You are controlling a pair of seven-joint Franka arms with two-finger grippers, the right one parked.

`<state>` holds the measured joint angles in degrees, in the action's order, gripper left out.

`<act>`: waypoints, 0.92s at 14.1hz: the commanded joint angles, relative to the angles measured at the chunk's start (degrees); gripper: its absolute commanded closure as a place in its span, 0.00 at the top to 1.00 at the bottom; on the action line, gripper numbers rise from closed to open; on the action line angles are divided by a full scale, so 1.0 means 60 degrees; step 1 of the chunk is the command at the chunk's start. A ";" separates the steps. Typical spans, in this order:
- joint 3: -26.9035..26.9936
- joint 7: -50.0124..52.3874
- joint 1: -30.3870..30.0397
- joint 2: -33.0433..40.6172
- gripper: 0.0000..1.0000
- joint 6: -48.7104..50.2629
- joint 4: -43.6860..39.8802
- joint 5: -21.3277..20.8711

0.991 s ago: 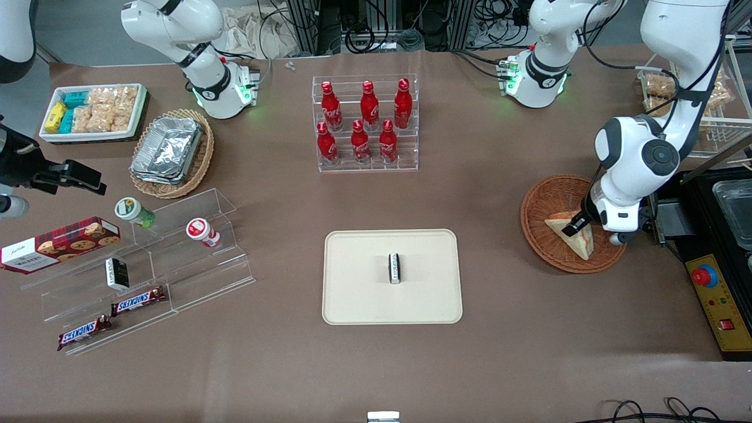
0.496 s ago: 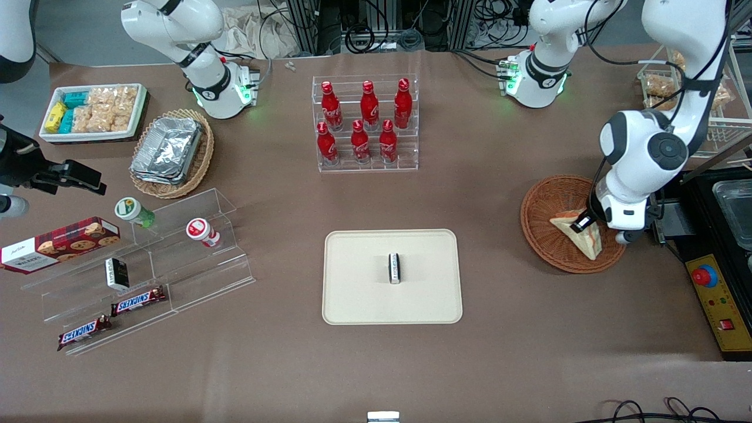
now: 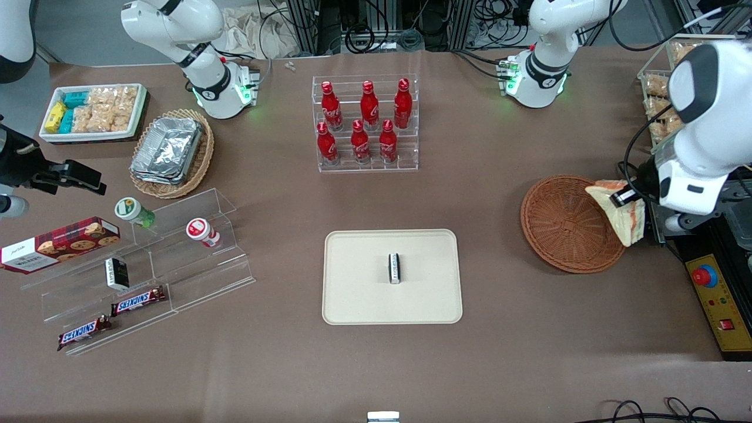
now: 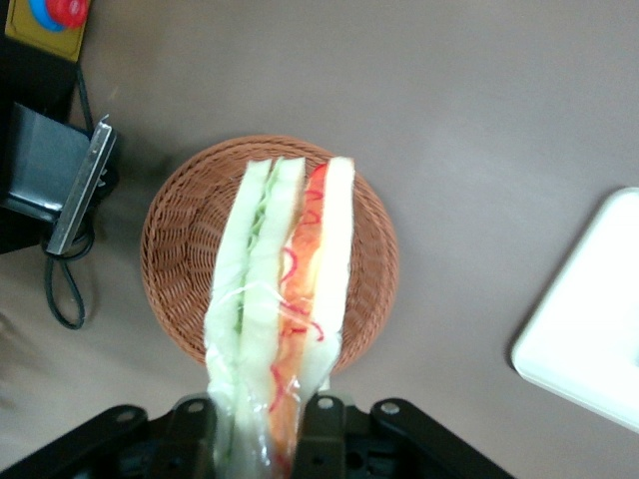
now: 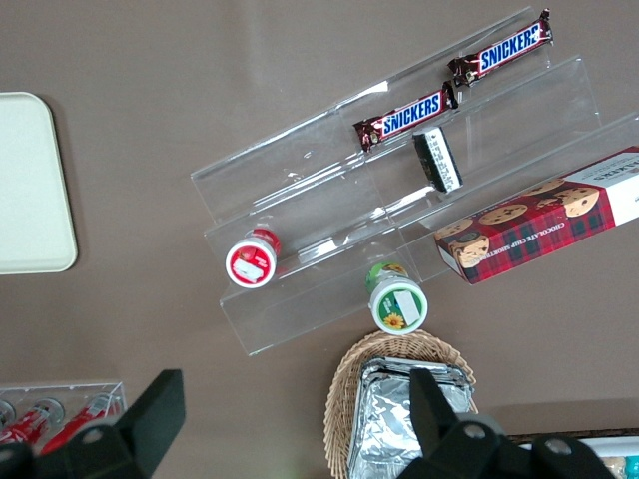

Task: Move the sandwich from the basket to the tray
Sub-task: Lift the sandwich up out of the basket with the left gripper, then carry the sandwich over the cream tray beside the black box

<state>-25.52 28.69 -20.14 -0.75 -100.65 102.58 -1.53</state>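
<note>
While gripper [image 3: 624, 197] clamps sandwich [image 3: 618, 212], pads hidden.

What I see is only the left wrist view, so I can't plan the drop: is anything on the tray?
Observer: Yes. A small packet stands at the middle of the tray.
Operator: Anything close by to avoid?
Observer: A rack of red bottles stands farther from the front camera than the tray, apart from it.
Operator: Where is the claw?
Observer: The claw, shut on the sandwich, hangs over the basket rim toward the working arm's end.
</note>
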 commanded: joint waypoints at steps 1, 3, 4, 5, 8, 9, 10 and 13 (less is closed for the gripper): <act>-0.1323 -0.0051 0.0031 -0.0971 0.00 0.0632 -0.1522 -0.0009; -0.2101 0.0269 0.0307 -0.1585 0.00 0.0574 -0.1904 -0.0096; -0.2177 0.0533 0.0672 -0.1995 0.00 0.0486 -0.2007 -0.0285; -0.2178 0.0608 0.1067 -0.2477 0.00 0.0457 -0.2066 -0.0664; -0.2134 0.1598 0.2283 -0.4029 0.00 -0.1090 -0.2169 -0.1267; -0.2134 0.2359 0.2577 -0.4528 0.00 -0.1575 -0.2184 -0.1660; -0.2134 0.2787 0.2826 -0.4997 0.00 -0.1899 -0.2184 -0.2244; -0.2119 0.3260 0.3034 -0.6199 0.00 -0.2676 -0.2402 -0.3332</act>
<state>-38.27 46.53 -2.39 -32.83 -115.93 92.55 -18.37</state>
